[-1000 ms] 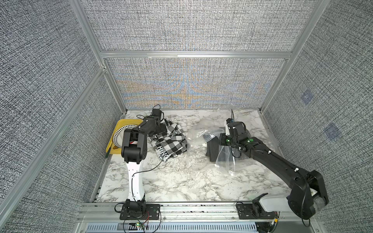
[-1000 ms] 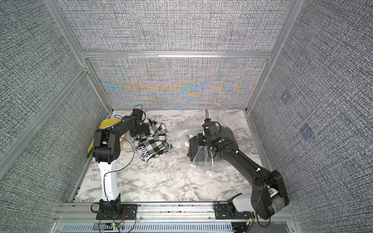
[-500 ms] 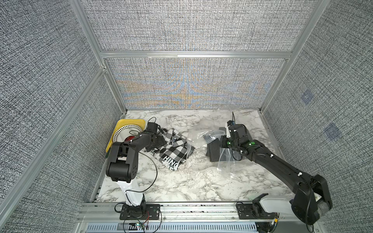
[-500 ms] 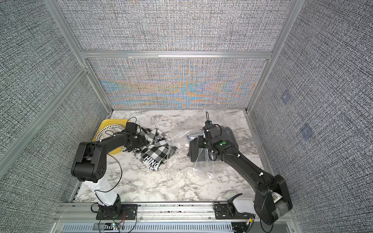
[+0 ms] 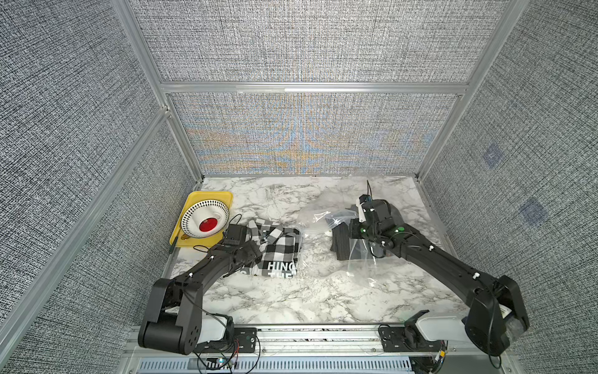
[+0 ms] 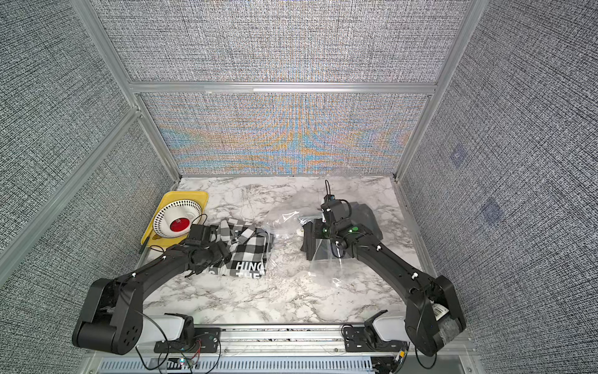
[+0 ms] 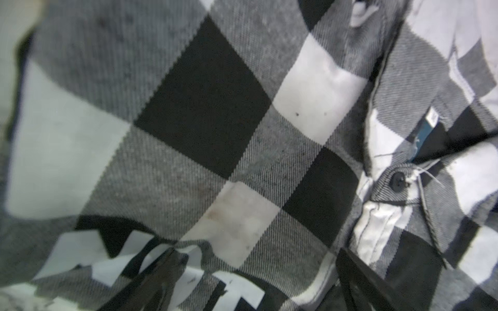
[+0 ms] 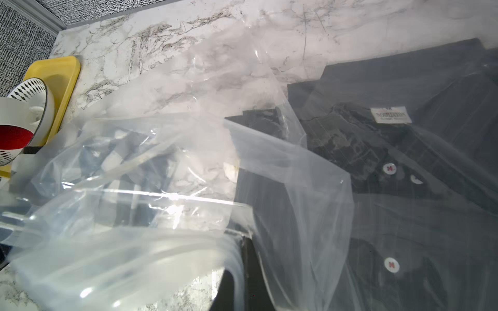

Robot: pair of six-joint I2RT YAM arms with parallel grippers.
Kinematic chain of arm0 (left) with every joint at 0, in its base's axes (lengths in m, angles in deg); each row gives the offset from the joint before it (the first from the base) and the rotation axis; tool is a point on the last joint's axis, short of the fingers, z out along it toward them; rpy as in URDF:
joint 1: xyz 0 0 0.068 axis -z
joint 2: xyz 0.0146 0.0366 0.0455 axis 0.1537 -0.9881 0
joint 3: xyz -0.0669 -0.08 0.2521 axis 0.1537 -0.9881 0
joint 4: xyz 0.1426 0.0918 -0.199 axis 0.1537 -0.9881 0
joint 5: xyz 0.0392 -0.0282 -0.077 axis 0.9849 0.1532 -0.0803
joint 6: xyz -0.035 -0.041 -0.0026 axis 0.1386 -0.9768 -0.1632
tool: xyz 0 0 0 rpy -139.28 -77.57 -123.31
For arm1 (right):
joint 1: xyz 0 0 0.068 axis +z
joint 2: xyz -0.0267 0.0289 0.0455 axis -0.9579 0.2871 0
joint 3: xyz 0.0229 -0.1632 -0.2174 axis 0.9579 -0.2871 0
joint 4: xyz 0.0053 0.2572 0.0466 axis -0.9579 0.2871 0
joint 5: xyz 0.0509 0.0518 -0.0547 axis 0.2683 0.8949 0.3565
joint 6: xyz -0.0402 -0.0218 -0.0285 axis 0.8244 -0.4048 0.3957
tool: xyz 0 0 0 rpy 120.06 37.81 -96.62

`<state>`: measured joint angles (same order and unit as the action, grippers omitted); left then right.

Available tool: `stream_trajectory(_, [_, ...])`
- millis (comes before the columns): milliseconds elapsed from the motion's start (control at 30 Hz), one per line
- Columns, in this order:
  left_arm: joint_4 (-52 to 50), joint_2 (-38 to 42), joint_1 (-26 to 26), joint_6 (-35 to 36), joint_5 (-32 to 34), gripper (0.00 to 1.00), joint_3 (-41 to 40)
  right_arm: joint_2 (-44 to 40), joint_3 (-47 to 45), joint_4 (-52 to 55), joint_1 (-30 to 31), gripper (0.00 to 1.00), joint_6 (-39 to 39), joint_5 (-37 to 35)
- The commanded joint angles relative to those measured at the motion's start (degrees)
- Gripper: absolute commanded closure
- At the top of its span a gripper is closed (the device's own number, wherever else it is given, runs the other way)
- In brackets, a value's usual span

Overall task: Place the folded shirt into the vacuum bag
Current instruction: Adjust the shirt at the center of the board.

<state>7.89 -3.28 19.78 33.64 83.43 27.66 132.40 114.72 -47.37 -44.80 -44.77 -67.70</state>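
- The folded shirt (image 5: 280,249), a black, white and grey check with white block lettering on its near edge, lies flat on the marble worktop (image 5: 291,301). It is left of centre and outside the bag.
- My left gripper (image 7: 254,253) is down on the shirt's left side. In the left wrist view its two dark fingers (image 7: 151,280) stand wide apart, not closed, with checked cloth filling the space between them. A black collar button (image 7: 397,181) and a small blue label (image 7: 428,126) show close by.
- The vacuum bag (image 5: 315,217), clear and crinkled, lies to the right of the shirt. Its nearest folds are just beside the shirt's right edge.
- My right gripper (image 5: 357,228) is closed, pinching a fold of the bag's plastic and holding it raised off the worktop. A loose sheet of plastic hangs below it in both top views.
- A dark shirt (image 8: 390,202) with a pale neck tag (image 8: 390,115) lies inside the bag, seen through the plastic in the right wrist view.
- A yellow tray (image 5: 226,197) sits at the left edge of the worktop, beyond the left gripper. It carries a white bowl (image 5: 200,213) with a black diamond border and, in it, a tipped white cup with a red inside.
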Motion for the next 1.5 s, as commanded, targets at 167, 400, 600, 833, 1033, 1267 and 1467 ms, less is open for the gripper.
stream_trajectory(167, [-8.22,4.24,1.00,1.06,-0.34,0.06,3.91,0.64,0.31,-0.51,0.19,1.00,0.78,0.03])
stream_trajectory(400, [-9.50,-2.56,6.98,2.54,0.93,0.06,13.53,1.54,0.46,-0.45,0.23,1.00,0.76,-0.14])
stream_trajectory(600, [-6.53,-17.15,7.78,6.42,-1.82,0.06,23.27,1.68,1.06,-0.08,0.49,1.00,-0.05,-0.81])
stream_trajectory(833, [-3.76,-26.73,6.66,6.63,-0.71,0.05,24.94,1.54,0.87,0.04,1.67,1.00,-1.71,-2.46])
stream_trajectory(1033, [0.80,-20.29,5.26,2.00,1.44,0.04,13.45,1.38,1.07,1.57,3.33,1.00,-2.54,-4.42])
stream_trajectory(1267, [-0.37,-14.18,4.62,0.31,0.89,0.04,8.29,-0.16,0.27,2.22,4.34,1.00,-3.51,-5.44])
stream_trajectory(1467, [-4.23,-5.47,3.71,-2.12,7.16,0.02,3.78,-1.53,-0.43,2.79,4.88,1.00,-3.83,-6.20])
